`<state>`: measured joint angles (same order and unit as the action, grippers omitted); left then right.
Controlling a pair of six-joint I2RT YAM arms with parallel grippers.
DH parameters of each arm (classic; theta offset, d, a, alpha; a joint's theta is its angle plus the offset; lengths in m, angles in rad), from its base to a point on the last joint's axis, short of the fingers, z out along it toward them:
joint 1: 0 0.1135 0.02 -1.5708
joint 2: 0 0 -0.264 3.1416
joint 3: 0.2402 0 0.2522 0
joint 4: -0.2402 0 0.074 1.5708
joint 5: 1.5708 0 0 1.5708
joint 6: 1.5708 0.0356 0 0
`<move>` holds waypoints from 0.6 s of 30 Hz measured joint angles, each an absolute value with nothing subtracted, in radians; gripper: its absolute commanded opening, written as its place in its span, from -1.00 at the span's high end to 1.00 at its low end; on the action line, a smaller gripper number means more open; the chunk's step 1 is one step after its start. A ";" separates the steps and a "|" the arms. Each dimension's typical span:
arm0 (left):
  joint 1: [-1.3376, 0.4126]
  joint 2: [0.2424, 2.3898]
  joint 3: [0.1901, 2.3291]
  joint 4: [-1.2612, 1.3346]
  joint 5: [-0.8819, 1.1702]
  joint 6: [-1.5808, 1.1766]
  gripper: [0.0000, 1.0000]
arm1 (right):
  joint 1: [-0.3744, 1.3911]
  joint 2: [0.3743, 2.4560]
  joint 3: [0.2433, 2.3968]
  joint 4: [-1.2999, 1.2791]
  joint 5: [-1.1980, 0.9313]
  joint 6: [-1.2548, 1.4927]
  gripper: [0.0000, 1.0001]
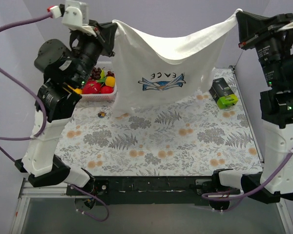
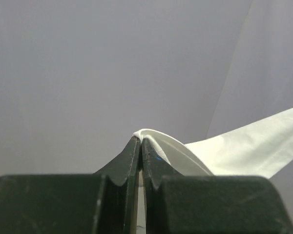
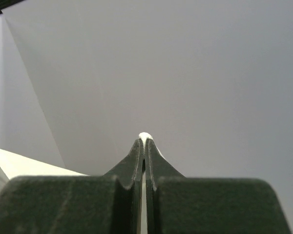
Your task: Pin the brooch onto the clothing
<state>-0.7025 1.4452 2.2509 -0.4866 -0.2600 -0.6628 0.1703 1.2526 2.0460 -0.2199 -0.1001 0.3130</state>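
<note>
The white T-shirt [image 1: 161,63] hangs in the air, stretched between both grippers, its blue logo [image 1: 162,80] facing the camera. My left gripper [image 1: 115,23] is shut on the shirt's left top corner; in the left wrist view white cloth [image 2: 195,156] shows pinched at the fingertips [image 2: 140,140]. My right gripper [image 1: 238,15] is shut on the right top corner; a bit of white cloth [image 3: 144,135] pokes out between its fingertips. The brooch [image 1: 101,114], a tiny dark disc, lies on the floral tablecloth below the shirt's left edge.
A white basket [image 1: 98,97] of toy fruit stands at the back left, partly behind the shirt. A green and black box [image 1: 223,94] lies at the back right. The floral tablecloth [image 1: 161,141] covers the table.
</note>
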 measured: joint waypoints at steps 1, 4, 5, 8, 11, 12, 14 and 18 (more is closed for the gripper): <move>-0.702 1.424 2.243 -0.484 -0.253 -0.664 1.00 | 0.170 1.232 2.040 -0.216 -0.100 0.315 0.97; -0.702 1.345 2.209 -0.470 -0.226 -0.674 1.00 | 0.170 1.159 2.008 -0.199 -0.105 0.323 0.97; -0.702 1.326 2.206 -0.467 -0.218 -0.679 1.00 | 0.170 1.141 1.997 -0.196 -0.106 0.326 0.97; -0.702 1.271 2.205 -0.465 -0.186 -0.699 1.00 | 0.170 1.093 1.980 -0.189 -0.109 0.337 0.97; -0.702 1.238 2.203 -0.467 -0.161 -0.719 1.00 | 0.170 1.069 1.978 -0.186 -0.109 0.340 0.97; -0.702 1.231 2.202 -0.467 -0.154 -0.724 1.00 | 0.170 1.062 1.977 -0.186 -0.110 0.342 0.97; -0.702 1.221 2.202 -0.471 -0.136 -0.738 1.00 | 0.170 1.052 1.971 -0.186 -0.111 0.342 0.97; -0.702 1.235 2.226 -0.500 -0.110 -0.752 1.00 | 0.170 1.039 1.966 -0.193 -0.110 0.342 0.97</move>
<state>-0.7021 1.2346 2.2261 -0.4999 -0.1104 -0.7525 0.1703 1.0393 1.9659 -0.1928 -0.1104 0.3416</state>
